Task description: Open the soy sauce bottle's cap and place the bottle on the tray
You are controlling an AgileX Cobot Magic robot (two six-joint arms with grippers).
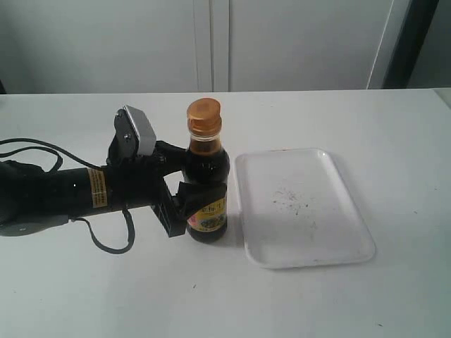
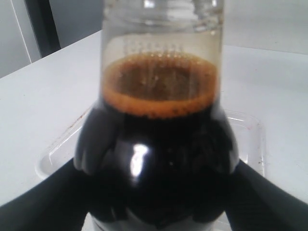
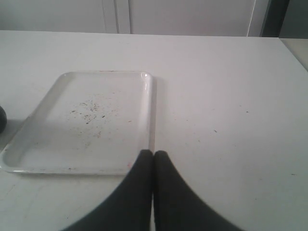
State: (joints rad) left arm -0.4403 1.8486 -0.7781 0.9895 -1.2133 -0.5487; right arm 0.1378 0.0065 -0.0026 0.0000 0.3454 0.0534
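Bottle (image 1: 206, 184), centre of the exterior frame: clear glass, dark brown liquid edged orange-brown at its surface; label yellow and red-pink with a bluish patch. Cap (image 1: 204, 115): amber-orange. Tray (image 1: 331, 211), right of centre: white, dark specks scattered mid-surface, faint brownish marks along the far rim. Left gripper (image 1: 184, 184): black; arm bears a yellow label and a grey block. Table (image 1: 394, 141): white. Right gripper (image 3: 153, 166): black.
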